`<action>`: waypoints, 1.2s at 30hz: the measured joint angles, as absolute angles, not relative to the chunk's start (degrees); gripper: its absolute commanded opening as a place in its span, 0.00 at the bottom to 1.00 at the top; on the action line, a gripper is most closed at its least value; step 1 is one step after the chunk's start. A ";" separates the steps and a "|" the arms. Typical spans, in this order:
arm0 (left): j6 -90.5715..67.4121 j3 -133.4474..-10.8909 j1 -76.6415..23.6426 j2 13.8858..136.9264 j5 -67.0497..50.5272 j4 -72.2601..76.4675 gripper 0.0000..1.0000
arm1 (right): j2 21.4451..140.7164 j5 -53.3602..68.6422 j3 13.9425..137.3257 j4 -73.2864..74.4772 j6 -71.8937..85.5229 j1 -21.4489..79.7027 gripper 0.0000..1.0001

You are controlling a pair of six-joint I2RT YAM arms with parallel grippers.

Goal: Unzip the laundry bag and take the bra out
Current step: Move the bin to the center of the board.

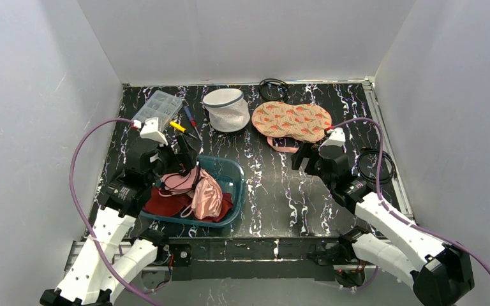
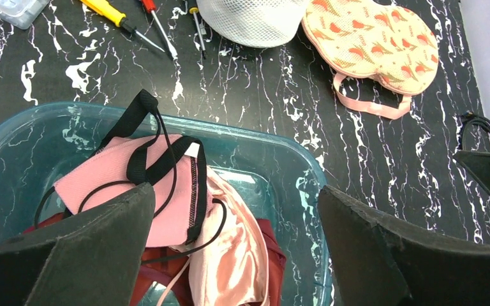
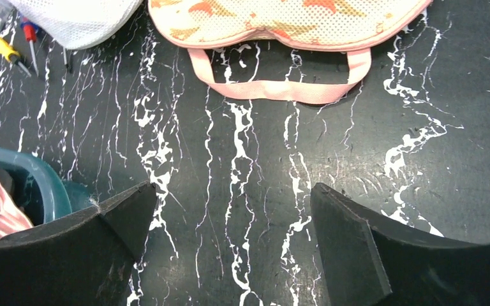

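**A:** Look at the left arm (image 1: 102, 237) and the right arm (image 1: 392, 224): white shells on the long links, black blocks at every joint.

**B:** A mauve cable (image 1: 71, 167) arcs off each one, with its twin (image 1: 363, 119) over there. There are white caps (image 1: 153, 132) at the wrists and matte black wedge fingers (image 2: 89, 248) with rough-cut edges.

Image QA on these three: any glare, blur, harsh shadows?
Top external: even diffuse light, sharp, soft shadows only, laundry bag crisp. Left wrist: left gripper dark and featureless up close, mild sheen on the tub rim. Right wrist: right gripper likewise dark, table sharp, no glare.
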State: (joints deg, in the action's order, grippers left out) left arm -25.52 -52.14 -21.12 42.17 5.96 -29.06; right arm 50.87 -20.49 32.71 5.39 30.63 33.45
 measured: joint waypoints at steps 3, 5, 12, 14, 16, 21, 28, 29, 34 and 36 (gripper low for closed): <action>-25.30 -51.86 -21.12 41.50 5.32 -28.82 0.98 | 50.52 -19.07 32.71 5.39 29.67 33.45 0.99; -25.19 -51.86 -21.12 41.25 5.10 -28.67 0.97 | 50.41 -18.22 32.71 5.41 29.50 33.45 0.99; -24.67 -50.59 -21.12 39.27 4.62 -27.27 0.96 | 55.70 -14.70 35.40 5.26 30.24 33.45 0.97; -24.49 -49.78 -21.12 37.82 4.64 -26.98 0.95 | 57.47 -14.74 36.14 4.62 31.68 33.45 0.97; -24.40 -49.45 -21.12 37.10 4.97 -27.00 0.95 | 59.70 -14.22 37.47 4.36 33.19 33.45 0.94; -24.43 -49.45 -21.12 37.82 6.31 -27.24 0.93 | 68.47 -3.62 41.60 -2.02 36.71 33.61 0.85; -24.43 -49.45 -21.23 38.57 6.42 -27.24 0.93 | 80.18 8.99 41.85 -11.27 44.36 39.72 0.81; -24.43 -49.45 -21.23 38.48 6.42 -27.22 0.93 | 81.12 10.09 41.34 -12.84 45.91 41.25 0.81; -24.43 -49.45 -21.39 38.41 6.39 -27.22 0.93 | 82.70 11.73 39.81 -17.06 51.18 46.33 0.75; -24.43 -49.45 -21.50 38.41 6.39 -27.22 0.93 | 82.89 11.22 39.24 -18.22 53.10 48.80 0.69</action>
State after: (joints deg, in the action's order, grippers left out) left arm -24.43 -49.45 -21.50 38.41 6.39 -27.22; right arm 82.89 11.22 39.24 -18.22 53.10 48.80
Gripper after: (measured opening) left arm 0.930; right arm 0.757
